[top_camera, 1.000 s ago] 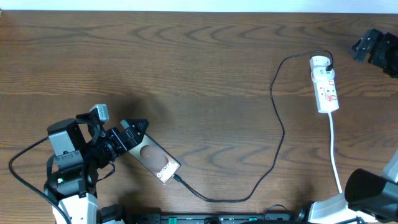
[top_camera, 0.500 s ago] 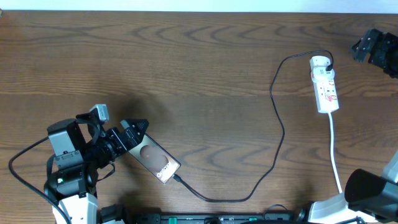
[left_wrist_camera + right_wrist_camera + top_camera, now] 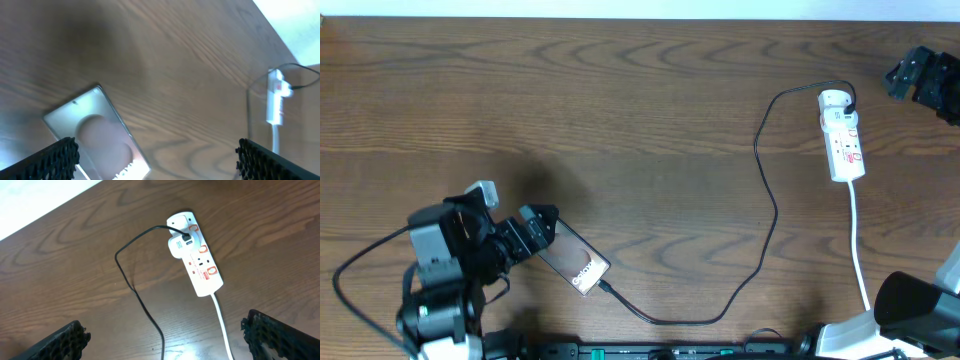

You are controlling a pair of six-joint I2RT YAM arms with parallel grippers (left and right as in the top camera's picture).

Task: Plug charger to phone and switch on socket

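Observation:
The phone (image 3: 576, 263) lies flat at the front left, screen up. It also shows in the left wrist view (image 3: 95, 135). The charger cable (image 3: 772, 215) runs from the phone's lower right end, where its tip (image 3: 604, 287) meets the phone, in a loop up to a black plug (image 3: 847, 98) in the socket (image 3: 843, 137). My left gripper (image 3: 534, 230) is open over the phone's left end; in its wrist view (image 3: 157, 160) the phone lies beside the left finger. My right gripper (image 3: 918, 76) is open and empty, to the right of the socket (image 3: 197, 262), its fingers (image 3: 172, 340) wide apart.
The socket's white cord (image 3: 857, 245) runs down to the front right edge, past the right arm's base (image 3: 910, 305). A white adapter (image 3: 178, 247) sits in the socket next to the plug. Bare wood table (image 3: 620, 120) lies between phone and socket.
My left arm has shifted slightly toward the front edge and to the right, its gripper now lower over the phone's left end. Phone, cable, socket and right arm have not moved.

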